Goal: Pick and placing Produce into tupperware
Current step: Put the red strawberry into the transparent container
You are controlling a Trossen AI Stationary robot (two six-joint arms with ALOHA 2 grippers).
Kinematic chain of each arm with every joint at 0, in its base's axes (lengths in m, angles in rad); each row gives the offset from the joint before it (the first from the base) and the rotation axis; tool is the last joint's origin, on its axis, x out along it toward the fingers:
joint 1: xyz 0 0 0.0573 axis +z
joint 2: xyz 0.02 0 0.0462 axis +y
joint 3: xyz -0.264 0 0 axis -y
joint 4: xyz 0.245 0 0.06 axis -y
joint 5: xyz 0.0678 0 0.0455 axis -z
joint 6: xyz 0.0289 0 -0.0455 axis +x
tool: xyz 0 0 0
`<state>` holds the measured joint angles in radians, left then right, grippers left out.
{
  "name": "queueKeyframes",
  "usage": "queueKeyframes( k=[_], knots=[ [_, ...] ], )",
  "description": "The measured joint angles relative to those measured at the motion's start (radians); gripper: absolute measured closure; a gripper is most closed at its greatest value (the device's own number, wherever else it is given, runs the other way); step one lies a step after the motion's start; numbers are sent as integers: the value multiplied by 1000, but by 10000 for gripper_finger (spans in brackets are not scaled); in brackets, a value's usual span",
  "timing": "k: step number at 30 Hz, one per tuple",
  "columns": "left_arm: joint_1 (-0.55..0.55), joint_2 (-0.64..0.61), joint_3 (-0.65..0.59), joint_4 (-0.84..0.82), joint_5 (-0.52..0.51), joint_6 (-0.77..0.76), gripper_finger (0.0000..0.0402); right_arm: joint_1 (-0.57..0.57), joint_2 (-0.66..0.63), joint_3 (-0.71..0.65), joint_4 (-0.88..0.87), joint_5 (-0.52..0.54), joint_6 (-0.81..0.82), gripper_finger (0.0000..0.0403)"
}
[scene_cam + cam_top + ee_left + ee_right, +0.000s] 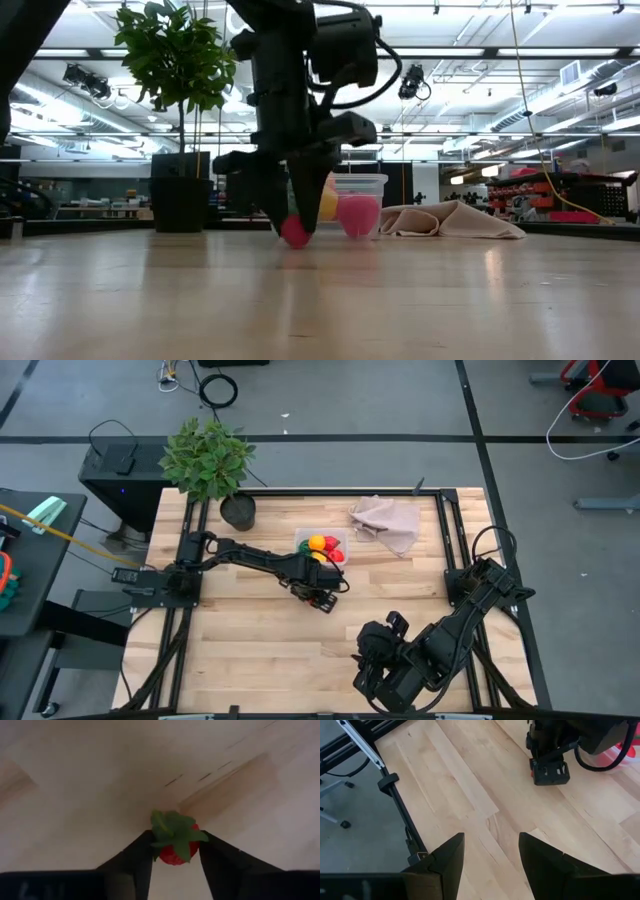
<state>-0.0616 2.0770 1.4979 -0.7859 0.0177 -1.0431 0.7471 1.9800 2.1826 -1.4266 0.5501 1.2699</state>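
Right now the left gripper (322,598) is down at the table (250,650) near its middle, just in front of the tupperware (322,546), fingers (131,857) pinching a red strawberry (174,841) w/ a green leafy top. In the low view the berry (295,232) sits at the fingertips right at the wood surface; can't tell if it's touching the board or a hair above it. Left gripper (292,215) hangs straight down from above there.

Tupperware is toward the far edge of the table, between the potted plant (210,460) and the beige-pink cloth (388,520), apart from both. Inside it: a yellow piece (317,543), red ones (332,547) beside it, packed together; exact types too small to tell. Low view shows the clear box (358,205) behind the gripper w/ a pink-red item and a yellow one visible through the wall.

Right gripper (491,851) waits at the near right part of the table, fingers spread, nothing between them, bare wood below. Right arm is folded back toward the table's right corner, well apart from the box
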Motion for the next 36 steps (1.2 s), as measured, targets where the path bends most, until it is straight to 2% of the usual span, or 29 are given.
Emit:
queueKeyframes(
  k=[2,5,11,15,19,25,30,32,36],
  knots=[
    [0,-10,0,8,-7,0,264,0,0,0,0,0,-1,208],
    [4,-35,0,11,-14,5,268,0,0,0,2,0,-7,208],
    [27,-109,0,17,-56,8,222,0,0,0,4,0,-9,208],
    [60,-174,1,27,-100,13,216,0,0,0,4,0,-9,208],
    [106,-231,2,78,-154,40,237,0,0,0,4,0,-9,208],
    [167,-260,2,117,-144,70,278,0,0,0,6,0,-6,208],
    [138,-260,1,164,-139,96,293,0,0,0,11,5,-6,208],
    [115,-260,2,166,-177,100,291,0,0,0,9,12,-4,208],
    [47,-264,2,148,-330,121,275,5,0,0,-12,16,19,208]
  ],
)
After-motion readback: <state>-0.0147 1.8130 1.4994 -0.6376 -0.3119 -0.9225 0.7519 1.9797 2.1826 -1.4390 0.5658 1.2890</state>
